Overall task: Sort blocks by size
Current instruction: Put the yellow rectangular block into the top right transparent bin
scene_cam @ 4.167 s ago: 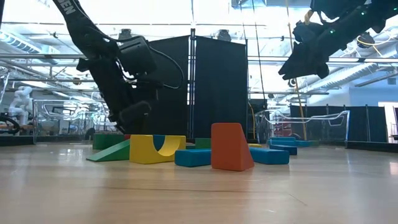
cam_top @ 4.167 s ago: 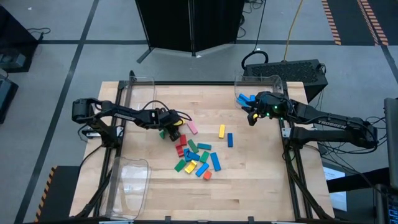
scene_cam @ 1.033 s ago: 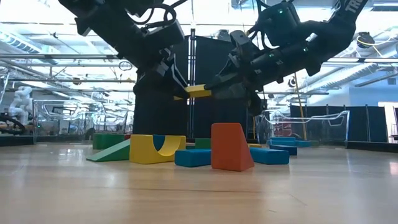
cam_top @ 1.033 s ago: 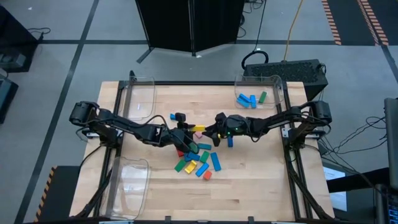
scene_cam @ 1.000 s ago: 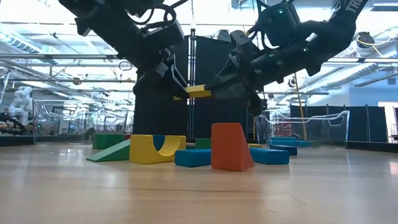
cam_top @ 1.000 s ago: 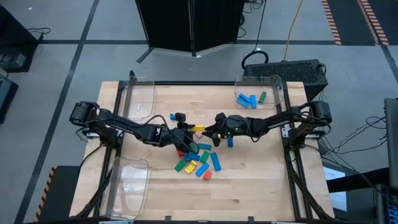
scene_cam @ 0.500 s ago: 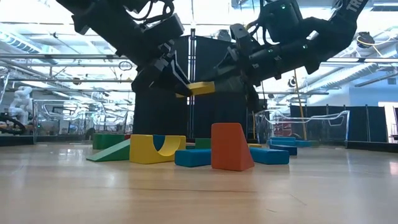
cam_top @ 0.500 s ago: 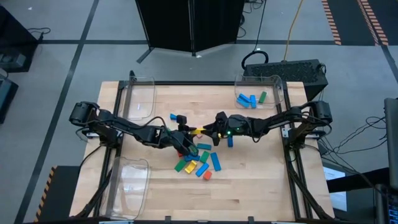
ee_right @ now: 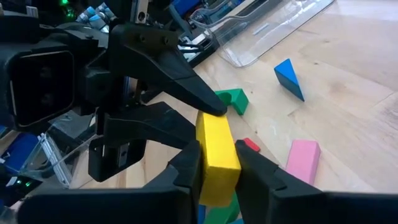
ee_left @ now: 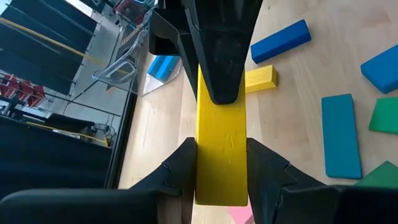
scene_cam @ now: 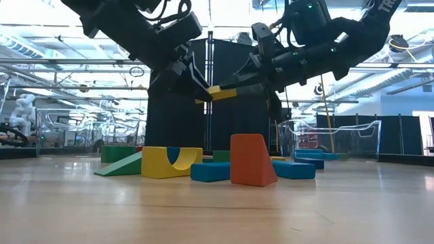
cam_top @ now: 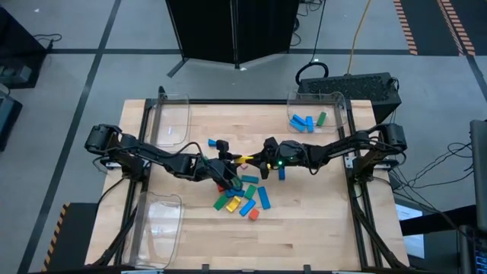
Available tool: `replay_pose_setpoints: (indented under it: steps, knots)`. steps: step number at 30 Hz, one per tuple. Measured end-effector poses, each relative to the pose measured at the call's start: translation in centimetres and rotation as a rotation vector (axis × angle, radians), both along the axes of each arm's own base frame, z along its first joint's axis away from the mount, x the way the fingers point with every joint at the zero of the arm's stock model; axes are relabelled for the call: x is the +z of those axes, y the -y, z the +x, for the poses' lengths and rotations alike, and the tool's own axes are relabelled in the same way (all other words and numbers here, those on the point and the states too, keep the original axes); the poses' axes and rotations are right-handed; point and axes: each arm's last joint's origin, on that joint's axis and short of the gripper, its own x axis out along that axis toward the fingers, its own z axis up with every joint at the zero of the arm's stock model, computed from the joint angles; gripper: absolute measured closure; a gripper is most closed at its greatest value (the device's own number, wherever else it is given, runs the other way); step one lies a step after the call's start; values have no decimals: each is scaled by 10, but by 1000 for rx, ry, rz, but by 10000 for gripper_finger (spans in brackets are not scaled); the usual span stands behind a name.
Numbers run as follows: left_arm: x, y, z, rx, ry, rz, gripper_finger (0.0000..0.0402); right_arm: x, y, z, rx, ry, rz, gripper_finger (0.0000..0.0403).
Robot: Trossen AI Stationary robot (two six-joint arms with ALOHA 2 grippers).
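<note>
A yellow block is hanging in the air above the middle of the counter, gripped at both ends at once; the left end effector is clamping one end of it, with its fingers pressing flat on the block's two long sides in the left wrist view; the right end effector is clamping the other end, its fingers closing on the block from either side in the right wrist view; the two arms are meeting nose to nose over the pile, the left one reaching in from the left edge and the right one from the right edge. The rest of the blocks are lying loose just near of the raised block, a scatter of blue, green, yellow and red pieces, with an orange block standing nearest the low camera and a yellow arched piece to its left; a pink block and a blue wedge are resting on the wood beside the meeting point. A clear bin at the far right corner is holding several blue pieces and one green; another clear bin is sitting at the far left corner, and a third at the near left.
</note>
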Motion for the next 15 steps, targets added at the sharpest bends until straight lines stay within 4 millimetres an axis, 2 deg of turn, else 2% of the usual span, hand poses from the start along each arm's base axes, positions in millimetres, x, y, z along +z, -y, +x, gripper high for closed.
replay_pose_setpoints:
  steps: [5,15]
  knots:
    - [0,0,0,29,15,-14,290,0,0,0,15,1,-8,343]
    - [-1,-3,-1,137,70,-94,206,1,9,-3,6,-26,-50,344]
